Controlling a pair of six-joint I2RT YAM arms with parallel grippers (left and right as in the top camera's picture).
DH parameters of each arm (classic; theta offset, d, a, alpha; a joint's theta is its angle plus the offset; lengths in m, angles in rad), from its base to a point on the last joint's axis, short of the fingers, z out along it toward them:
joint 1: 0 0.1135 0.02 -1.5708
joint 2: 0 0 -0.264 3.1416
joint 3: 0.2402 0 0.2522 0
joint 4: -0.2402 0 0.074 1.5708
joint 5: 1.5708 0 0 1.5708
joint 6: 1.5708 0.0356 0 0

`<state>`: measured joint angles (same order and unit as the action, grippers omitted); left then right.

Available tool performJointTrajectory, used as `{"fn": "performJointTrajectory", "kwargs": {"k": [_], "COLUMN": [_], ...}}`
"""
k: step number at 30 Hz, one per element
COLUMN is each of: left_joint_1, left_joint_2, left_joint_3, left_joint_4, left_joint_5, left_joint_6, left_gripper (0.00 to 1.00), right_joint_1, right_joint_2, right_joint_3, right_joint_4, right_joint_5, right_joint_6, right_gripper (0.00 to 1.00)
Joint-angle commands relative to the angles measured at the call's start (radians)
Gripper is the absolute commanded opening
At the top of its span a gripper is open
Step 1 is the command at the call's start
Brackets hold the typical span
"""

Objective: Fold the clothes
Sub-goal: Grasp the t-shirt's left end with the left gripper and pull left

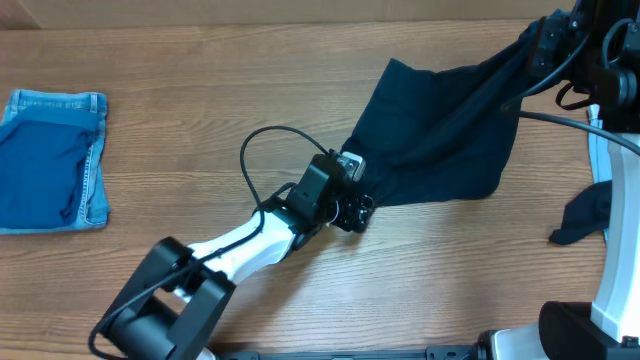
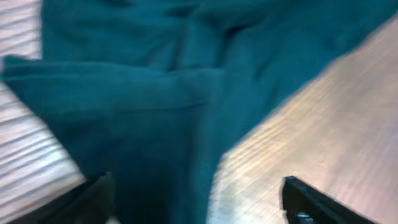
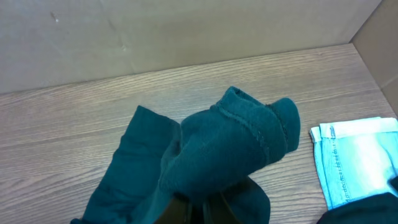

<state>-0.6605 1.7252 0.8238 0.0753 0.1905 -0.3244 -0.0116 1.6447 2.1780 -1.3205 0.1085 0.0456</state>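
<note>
A dark teal garment (image 1: 440, 125) lies spread at the table's right of centre, its far right corner lifted up. My right gripper (image 1: 540, 45) is shut on that corner; in the right wrist view the cloth (image 3: 230, 149) bunches over the shut fingers (image 3: 208, 208). My left gripper (image 1: 362, 210) is open at the garment's near left edge. In the left wrist view the fingers (image 2: 199, 199) straddle the cloth edge (image 2: 155, 124), with bare wood to the right. A folded blue denim piece (image 1: 50, 160) lies at the far left.
Another dark piece of cloth (image 1: 585, 220) hangs at the right edge by the right arm's white base. A black cable (image 1: 265, 150) loops over the table above the left arm. A different, light blue denim piece shows in the right wrist view (image 3: 357, 158).
</note>
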Motion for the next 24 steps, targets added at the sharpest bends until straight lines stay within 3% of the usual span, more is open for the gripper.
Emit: {"fn": "performJointTrajectory", "kwargs": {"k": [1, 5, 8, 10, 13, 15, 24], "left_joint_1": [-0.002, -0.002, -0.002, -0.002, -0.002, -0.002, 0.006], "left_joint_2": [0.036, 0.086, 0.098, 0.097, 0.094, 0.085, -0.036], "left_joint_3": [0.014, 0.035, 0.043, 0.044, 0.058, 0.069, 0.08], "left_joint_4": [0.012, 0.011, 0.008, 0.008, 0.007, 0.0, -0.06], "left_joint_5": [-0.149, -0.156, -0.157, -0.156, -0.141, -0.138, -0.207], "left_joint_6": [-0.012, -0.004, -0.001, -0.002, -0.002, -0.001, 0.067], "left_gripper": [0.85, 0.86, 0.8, 0.67, 0.23, 0.04, 0.04], "right_joint_1": [-0.002, -0.002, -0.002, -0.002, -0.002, -0.002, -0.002], "right_joint_2": [-0.013, -0.014, -0.013, -0.013, -0.013, -0.013, -0.013], "right_joint_3": [0.027, 0.027, 0.027, 0.027, 0.027, 0.027, 0.027], "right_joint_4": [0.008, 0.009, 0.008, 0.009, 0.009, 0.008, 0.009], "right_joint_5": [0.002, 0.002, 0.002, 0.002, 0.002, 0.002, 0.002], "right_joint_6": [0.004, 0.004, 0.004, 0.004, 0.004, 0.004, 0.004], "right_gripper": [0.04, 0.04, 0.04, 0.04, 0.04, 0.04, 0.04]}}
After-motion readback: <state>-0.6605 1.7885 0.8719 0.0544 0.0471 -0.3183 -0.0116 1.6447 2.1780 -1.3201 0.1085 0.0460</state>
